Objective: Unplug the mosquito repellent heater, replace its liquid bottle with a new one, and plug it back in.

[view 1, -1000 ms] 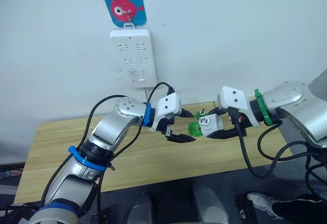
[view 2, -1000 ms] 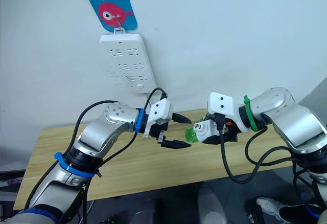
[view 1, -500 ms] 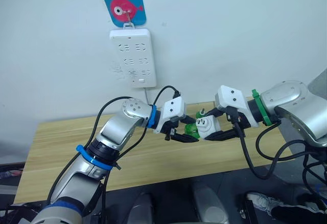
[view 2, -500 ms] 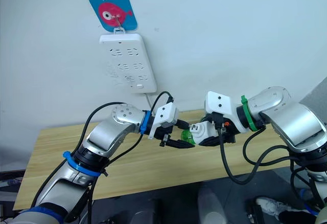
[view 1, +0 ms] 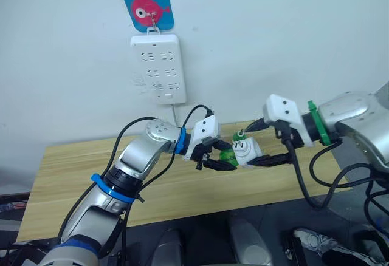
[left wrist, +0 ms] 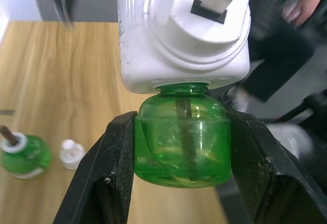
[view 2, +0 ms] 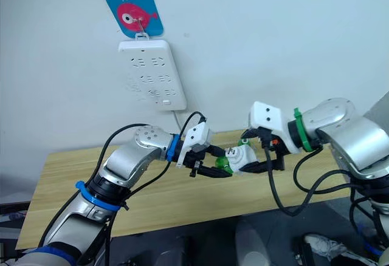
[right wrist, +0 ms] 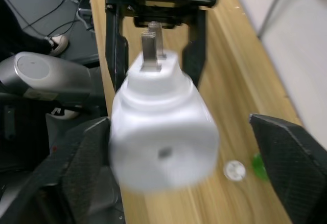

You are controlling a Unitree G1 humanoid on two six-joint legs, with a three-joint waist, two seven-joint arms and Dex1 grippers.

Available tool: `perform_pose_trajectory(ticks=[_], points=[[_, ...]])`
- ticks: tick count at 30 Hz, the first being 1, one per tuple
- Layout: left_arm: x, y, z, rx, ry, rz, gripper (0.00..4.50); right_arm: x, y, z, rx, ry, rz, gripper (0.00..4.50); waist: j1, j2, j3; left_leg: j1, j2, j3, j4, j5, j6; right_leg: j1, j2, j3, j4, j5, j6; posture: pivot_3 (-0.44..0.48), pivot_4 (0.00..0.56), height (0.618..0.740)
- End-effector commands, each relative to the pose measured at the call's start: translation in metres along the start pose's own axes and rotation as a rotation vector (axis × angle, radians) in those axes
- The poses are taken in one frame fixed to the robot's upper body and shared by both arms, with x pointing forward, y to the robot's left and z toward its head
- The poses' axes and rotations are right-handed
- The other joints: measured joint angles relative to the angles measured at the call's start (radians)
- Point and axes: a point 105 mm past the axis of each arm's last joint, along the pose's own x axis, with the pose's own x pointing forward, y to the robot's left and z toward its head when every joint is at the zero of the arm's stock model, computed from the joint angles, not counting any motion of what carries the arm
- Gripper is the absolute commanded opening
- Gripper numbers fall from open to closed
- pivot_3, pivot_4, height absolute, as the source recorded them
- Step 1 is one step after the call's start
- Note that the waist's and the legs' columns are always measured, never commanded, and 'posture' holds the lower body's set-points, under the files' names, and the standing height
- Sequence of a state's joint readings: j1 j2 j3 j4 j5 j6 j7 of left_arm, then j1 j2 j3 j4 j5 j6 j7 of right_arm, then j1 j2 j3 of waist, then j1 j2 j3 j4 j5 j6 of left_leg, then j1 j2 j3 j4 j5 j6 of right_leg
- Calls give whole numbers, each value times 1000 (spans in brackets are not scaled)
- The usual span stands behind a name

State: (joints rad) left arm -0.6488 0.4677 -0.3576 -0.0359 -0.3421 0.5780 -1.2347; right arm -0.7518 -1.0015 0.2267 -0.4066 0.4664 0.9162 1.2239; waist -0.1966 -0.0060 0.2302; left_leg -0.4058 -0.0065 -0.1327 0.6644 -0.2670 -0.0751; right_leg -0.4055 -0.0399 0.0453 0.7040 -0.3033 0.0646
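I'm looking at a light wooden table [view 1: 73, 175] set against a plain pale wall. In the upper left of the frame a white power strip [view 1: 157, 67] hangs from a hook on a blue fish sign [view 1: 148, 6]. The left wrist view catches a spare green bottle [left wrist: 24, 154] and a small white cap [left wrist: 72, 153] lying near each other on the wood, and a seated person in dark clothes behind.

Near the centre of the frame, above the table, the mosquito repellent heater [view 1: 246, 150] sits between both arms, its 2 prongs pointing toward my head cameras. The left gripper [left wrist: 182, 162] has its 2 fingers pressed against either side of the green liquid bottle [left wrist: 182, 143] screwed into the heater's underside. The right gripper [right wrist: 173, 168] has its fingers spread wide; one finger [right wrist: 84, 168] is at the heater's side and the other stands well clear, and I cannot tell whether anything touches.

The heater's vent hole is blurred in the right wrist view. The table's right end is hidden behind the right arm.

Compared with 0.5 s ago, the right gripper's fingers have spread from the heater body, while the left gripper has clamped on the bottle.
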Motion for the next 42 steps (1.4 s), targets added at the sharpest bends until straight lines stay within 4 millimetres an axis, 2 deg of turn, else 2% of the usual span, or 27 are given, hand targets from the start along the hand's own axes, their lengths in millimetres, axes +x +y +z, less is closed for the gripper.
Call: perform_pose_trajectory(ticks=[1,3,6,10,13,17,28,36,42], points=[[-10,-7,19,-84,-155,-37,2253,-30,-11,9,40,-83,-106,4500,0,0,0,0,0,0,0,0,0,0,0,0,0,0,0,-244,151,734],[-15,-8,23,-158,-223,-50,2253,-40,-11,12,66,-124,-127,4500,2,0,0,0,0,0,0,0,0,0,0,0,0,0,0,-245,151,734],[-27,-7,37,-310,-391,-79,2253,-54,-9,25,179,-303,-160,4500,1,0,0,0,0,0,0,0,0,0,0,0,0,0,0,-250,149,734],[-35,-9,48,-450,-510,-143,2253,-67,-14,34,327,-580,-245,4500,-2,0,-12,0,0,0,0,0,0,0,0,0,1,0,0,-254,145,734],[-38,-10,54,-500,-554,-166,2253,-66,-8,33,409,-713,-251,4500,-1,0,-16,0,0,0,1,0,0,0,0,0,3,0,0,-257,143,734],[-44,-10,61,-543,-600,-195,2253,-56,5,35,513,-838,-143,4500,-3,1,-20,0,0,0,1,0,0,0,0,1,4,0,0,-261,140,734],[-52,-20,76,-548,-629,-274,2253,-27,18,51,734,-958,36,4500,-16,3,-31,2,0,1,0,0,0,0,1,1,4,0,0,-251,137,734],[-52,-22,77,-545,-619,-285,2253,-23,28,67,774,-983,140,4500,-18,3,-32,2,1,1,0,0,0,0,1,1,4,0,0,-251,138,734],[-49,-24,76,-536,-608,-287,2253,-15,33,72,786,-957,194,4500,-18,3,-32,2,1,1,0,0,0,1,1,1,3,-1,0,-248,139,734]])
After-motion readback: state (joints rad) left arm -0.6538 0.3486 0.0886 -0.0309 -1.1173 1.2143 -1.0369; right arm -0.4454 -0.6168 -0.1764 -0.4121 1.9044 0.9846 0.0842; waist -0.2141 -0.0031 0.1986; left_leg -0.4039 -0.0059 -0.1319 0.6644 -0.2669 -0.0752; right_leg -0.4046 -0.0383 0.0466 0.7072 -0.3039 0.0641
